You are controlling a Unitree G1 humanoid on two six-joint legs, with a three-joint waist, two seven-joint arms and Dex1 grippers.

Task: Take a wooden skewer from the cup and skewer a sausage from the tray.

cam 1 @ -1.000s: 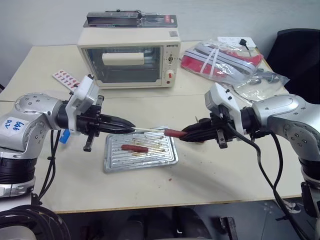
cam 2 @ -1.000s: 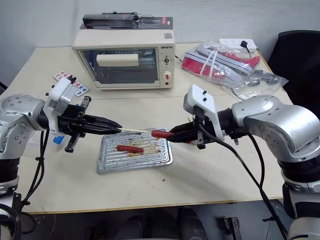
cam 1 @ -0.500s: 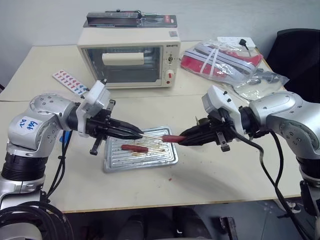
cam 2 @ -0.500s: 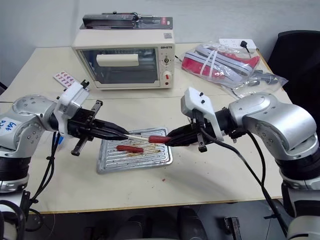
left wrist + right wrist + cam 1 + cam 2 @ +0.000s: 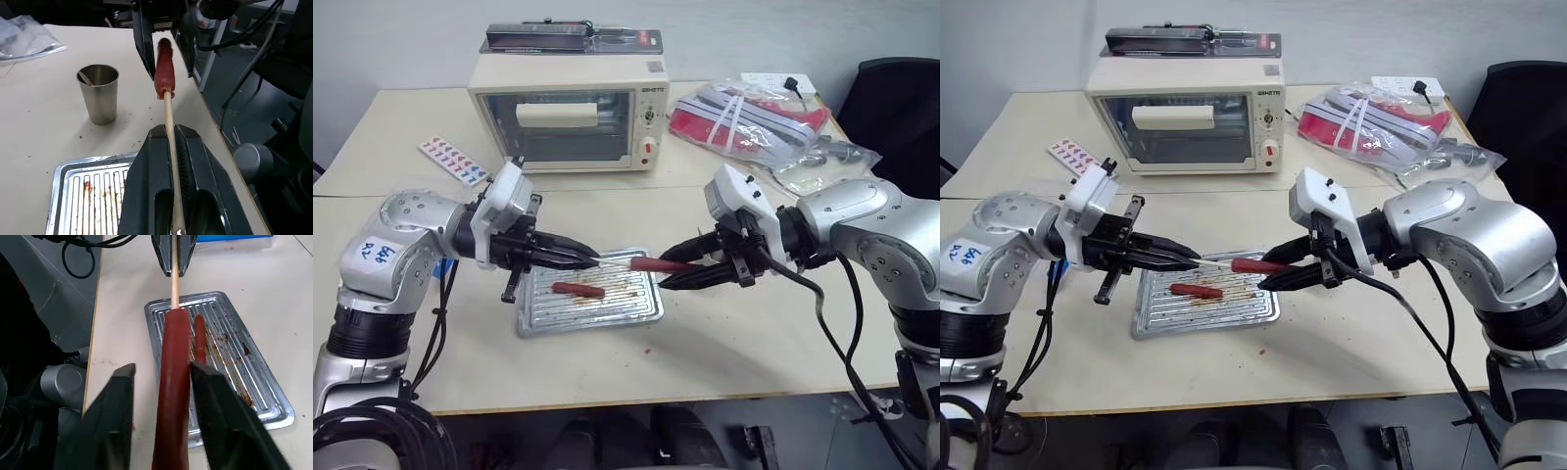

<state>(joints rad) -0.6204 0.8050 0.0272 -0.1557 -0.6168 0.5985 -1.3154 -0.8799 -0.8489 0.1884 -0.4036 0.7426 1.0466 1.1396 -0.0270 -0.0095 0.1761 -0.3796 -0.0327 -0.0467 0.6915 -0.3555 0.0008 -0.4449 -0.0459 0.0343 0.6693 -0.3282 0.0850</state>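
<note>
The tray (image 5: 589,305) lies near the table's front edge, with one sausage (image 5: 578,289) in it. Above the tray, the left gripper (image 5: 590,261) is clamped on the skewer (image 5: 169,125), which runs level to the right. A second sausage (image 5: 658,264) is impaled on the skewer. The right gripper (image 5: 673,271) has its jaws parted, one finger (image 5: 113,421) on each side of this sausage, not pressing it. The cup (image 5: 98,94) stands on the table to the right of the tray.
</note>
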